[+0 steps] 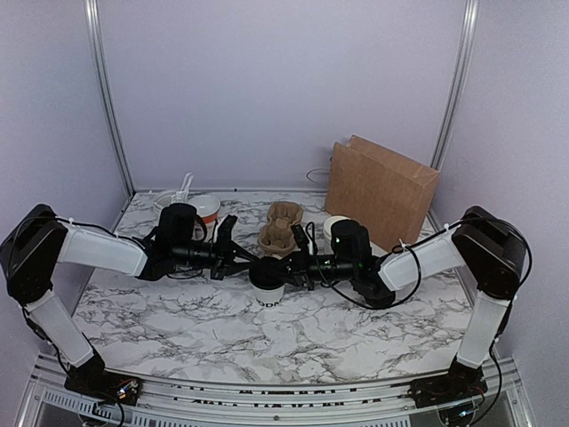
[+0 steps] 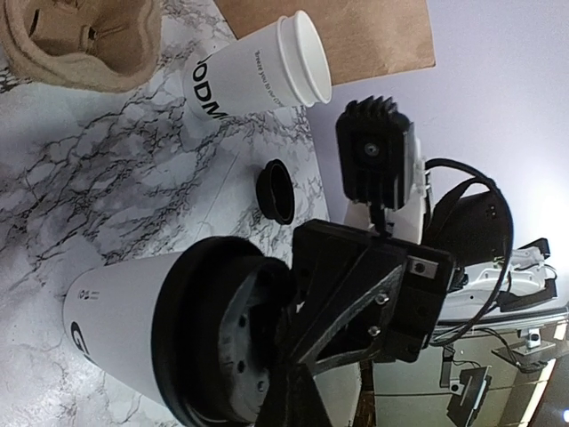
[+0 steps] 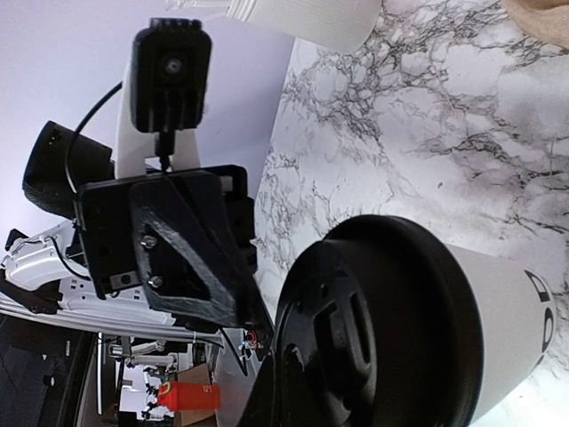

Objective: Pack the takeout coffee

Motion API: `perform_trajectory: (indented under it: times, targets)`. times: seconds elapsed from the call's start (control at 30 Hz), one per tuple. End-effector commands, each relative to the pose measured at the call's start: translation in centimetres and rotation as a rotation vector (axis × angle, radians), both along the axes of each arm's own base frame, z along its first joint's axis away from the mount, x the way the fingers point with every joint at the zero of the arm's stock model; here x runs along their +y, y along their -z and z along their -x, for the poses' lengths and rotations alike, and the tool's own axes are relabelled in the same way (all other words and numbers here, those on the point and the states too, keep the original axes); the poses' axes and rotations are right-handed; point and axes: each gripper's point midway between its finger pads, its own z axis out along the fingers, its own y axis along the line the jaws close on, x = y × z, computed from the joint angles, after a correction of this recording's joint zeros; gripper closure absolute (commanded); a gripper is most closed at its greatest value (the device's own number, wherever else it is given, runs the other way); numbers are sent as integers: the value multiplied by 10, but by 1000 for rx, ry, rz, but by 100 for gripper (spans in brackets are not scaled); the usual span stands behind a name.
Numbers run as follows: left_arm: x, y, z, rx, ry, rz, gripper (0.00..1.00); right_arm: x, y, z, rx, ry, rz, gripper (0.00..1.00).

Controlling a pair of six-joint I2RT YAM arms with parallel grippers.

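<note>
– Where was the coffee, seen from above?
– The coffee (image 1: pixel 267 292) stood upright near the middle of the table (image 1: pixel 178 329), between my left pincer (image 1: pixel 240 245) and my right pincer (image 1: pixel 298 251). Both looked spread apart, a finger of each at the black lid (image 1: pixel 267 270).
– From the left wrist?
– The lid was close below. Beyond it a lidless cup (image 2: pixel 249 76) stood by the paper bag (image 2: pixel 356 36) towards the far right corner.
– And the right wrist?
– The lid filled the bottom, with my left pincer's finger against its rim.
</note>
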Motion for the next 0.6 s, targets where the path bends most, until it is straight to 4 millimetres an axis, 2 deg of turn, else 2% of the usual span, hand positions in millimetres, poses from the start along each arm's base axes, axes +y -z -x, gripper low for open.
perform_trajectory:
  times: [0.0, 0.07, 0.1, 0.33, 0.43, 0.5, 0.57]
  targets:
    - [-4, -63, -9, -125, 3, 43, 100, -6, 28, 1, 47, 9, 84, 100]
    - [-5, -67, -11, -137, 2, 43, 100, -6, 28, 1, 48, 8, 84, 100]
    - [-6, -62, -12, -128, 6, 36, 100, -6, 27, 2, 47, 8, 82, 100]
    - [-4, 21, -5, 19, 23, -82, 100, -6, 28, 2, 48, 11, 82, 100]
    - [1, 45, 1, 63, 24, -121, 100, -6, 28, 2, 49, 8, 82, 100]
    - [2, 47, 4, 65, 27, -124, 100, -5, 28, 1, 49, 7, 81, 100]
    - [2, 37, 4, 45, 23, -114, 100, -4, 27, 1, 47, 5, 80, 100]
